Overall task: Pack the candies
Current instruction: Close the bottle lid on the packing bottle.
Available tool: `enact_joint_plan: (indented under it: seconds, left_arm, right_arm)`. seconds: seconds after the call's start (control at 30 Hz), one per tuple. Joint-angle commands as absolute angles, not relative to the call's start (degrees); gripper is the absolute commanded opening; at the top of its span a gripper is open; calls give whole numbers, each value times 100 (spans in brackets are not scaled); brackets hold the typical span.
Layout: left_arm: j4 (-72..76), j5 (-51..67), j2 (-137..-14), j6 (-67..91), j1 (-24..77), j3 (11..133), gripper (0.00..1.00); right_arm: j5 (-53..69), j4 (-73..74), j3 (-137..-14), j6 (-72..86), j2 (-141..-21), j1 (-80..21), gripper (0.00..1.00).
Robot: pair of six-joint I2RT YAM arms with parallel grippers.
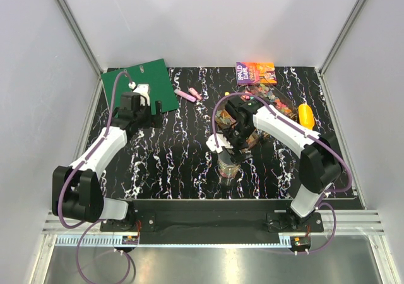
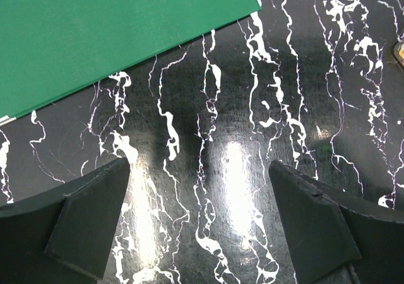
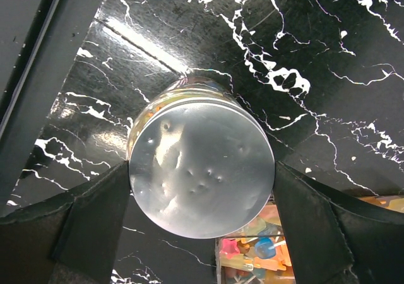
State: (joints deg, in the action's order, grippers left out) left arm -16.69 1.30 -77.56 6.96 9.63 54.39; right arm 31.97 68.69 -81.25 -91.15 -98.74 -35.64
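A clear jar with a silver lid stands on the black marble table, with candies showing through its wall. My right gripper comes down from above and is shut on the lid, a finger touching each side. More candies lie in a clear box just behind the jar, seen in the top view as a colourful pile. My left gripper hangs open over bare table at the far left, holding nothing.
A green board lies at the back left, its edge just ahead of the left fingers. Two pink highlighters lie beside it. A book sits at the back, and a yellow scoop to the right of the candies.
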Motion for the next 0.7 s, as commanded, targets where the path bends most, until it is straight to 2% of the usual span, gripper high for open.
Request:
enact_joint_plan:
  seconds: [0.0, 0.67]
  left_arm:
    - [-1424, 237, -7594, 747, 923, 5388, 99]
    - [-1432, 299, -7497, 800, 923, 5300, 99]
  right_arm:
    - [3182, 7066, -8235, -9053, -9545, -3639, 93]
    - [3059, 6847, -7893, -8781, -9501, -3735, 93]
